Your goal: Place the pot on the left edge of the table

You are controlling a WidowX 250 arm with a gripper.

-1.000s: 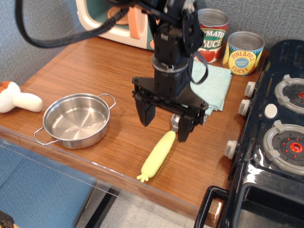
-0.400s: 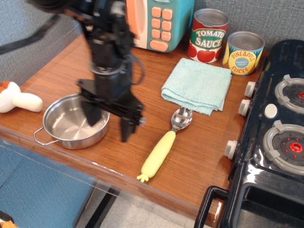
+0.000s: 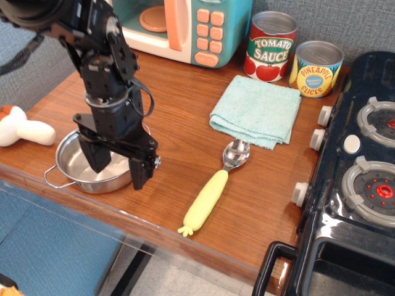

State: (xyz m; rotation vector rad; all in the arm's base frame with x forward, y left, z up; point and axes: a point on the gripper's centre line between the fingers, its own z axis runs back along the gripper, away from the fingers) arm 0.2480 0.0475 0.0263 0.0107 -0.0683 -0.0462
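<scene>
Straddling the pot's (image 3: 92, 169) right rim with a spread, empty pincer (image 3: 117, 166), one finger inside, one outside. Pot near the counter's (image 3: 185, 123) front-left corner. Risks: thin shiny rim slipping on closing, pot tilting, or shoved off the near edge.

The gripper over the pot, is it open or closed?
Open. The gripper has its fingers spread apart, one inside the pot and one outside its right rim.
</scene>
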